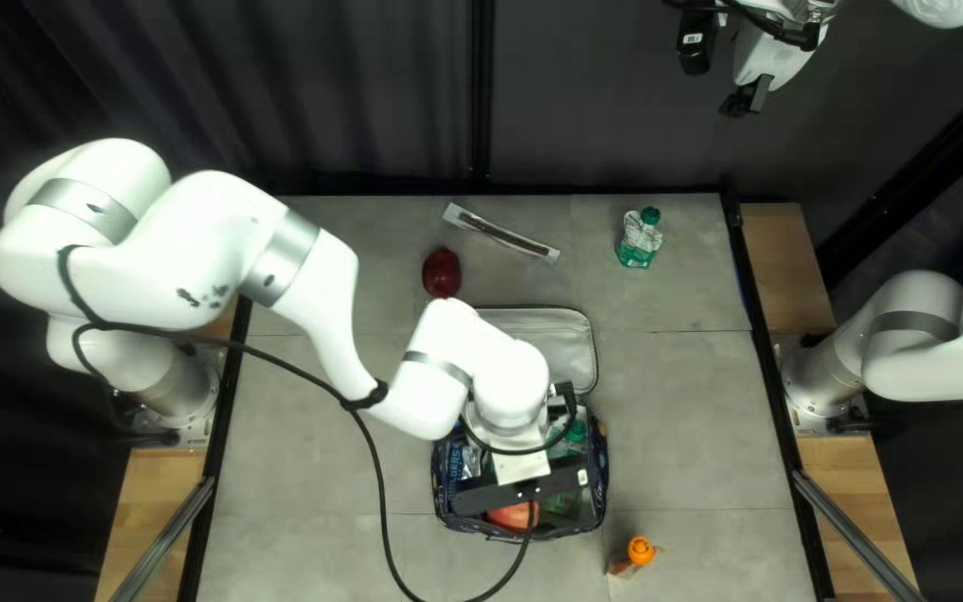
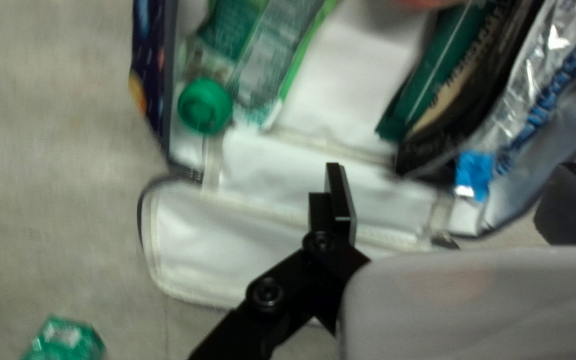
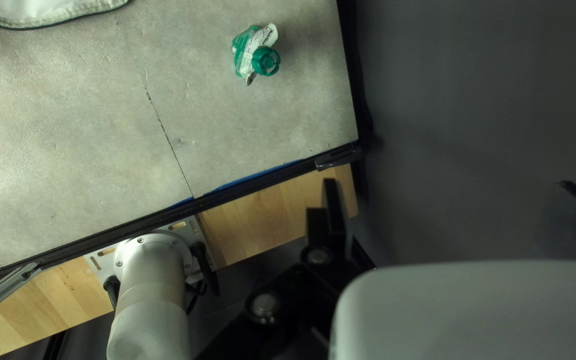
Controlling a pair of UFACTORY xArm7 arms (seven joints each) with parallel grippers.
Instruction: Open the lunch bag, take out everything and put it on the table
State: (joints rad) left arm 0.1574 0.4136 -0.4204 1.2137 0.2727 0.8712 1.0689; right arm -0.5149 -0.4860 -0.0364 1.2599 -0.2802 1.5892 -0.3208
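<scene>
Your left tool (image 2: pixel 455 195) open, empty, over open lunch bag (image 2: pixel 348 85). Green-capped bottle (image 2: pixel 263 45) ahead, just outside finger span, cap end nearest tool, body running away. Right arm (image 1: pixel 933 334) well off.

Soft, even light falls from overhead on the grey table (image 1: pixel 682 376); the curtain (image 1: pixel 197 84) behind is dark. My left arm (image 1: pixel 222 251) casts only a faint shadow by the lunch bag (image 1: pixel 446 481). My left wrist view is smeared with blur, and the foil packet (image 2: pixel 543 100) glints. My right wrist view is clear on the table, dim beyond its edge.
</scene>
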